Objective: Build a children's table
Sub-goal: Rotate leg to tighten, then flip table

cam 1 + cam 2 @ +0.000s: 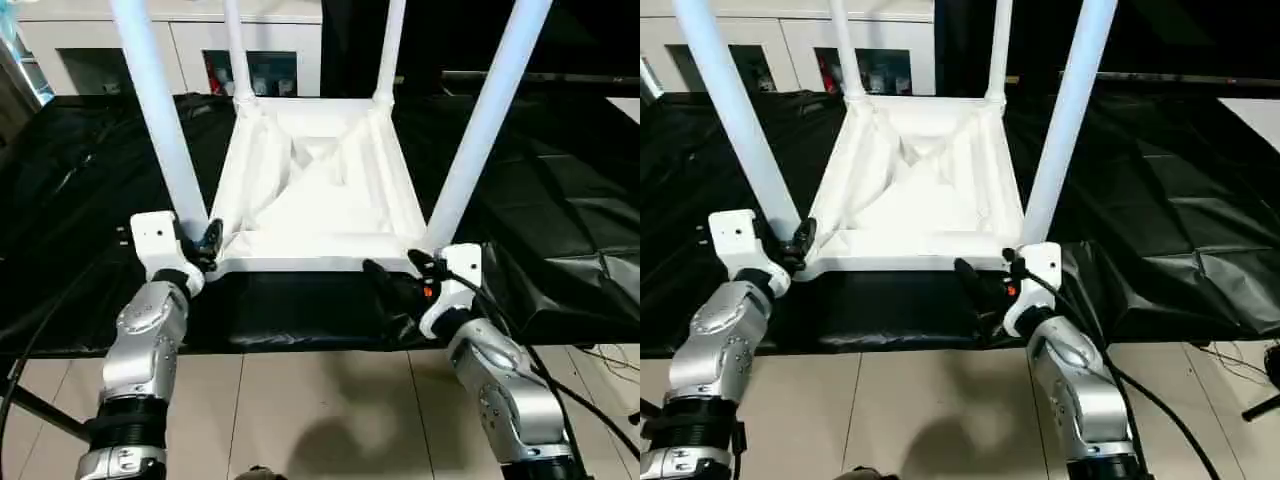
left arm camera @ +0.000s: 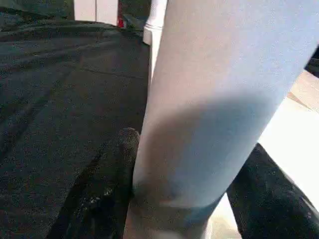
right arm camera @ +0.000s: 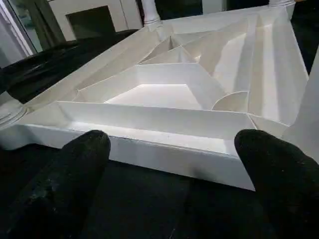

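Standing inverted on the black-draped desk (image 1: 560,230), children's table (image 1: 310,200), leg tops cut off, left claw (image 1: 207,243) straddling near-left leg (image 1: 160,130), grip unclear, right claw (image 1: 400,272) wide open, empty.

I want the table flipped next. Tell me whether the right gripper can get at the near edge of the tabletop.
Probably yes. The right gripper has its fingers spread wide, facing the near edge of the tabletop, with only black cloth between them.

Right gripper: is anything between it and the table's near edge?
Nothing visible. The right gripper stands open just short of the table top's near rim, with bare black cloth beneath the gap.
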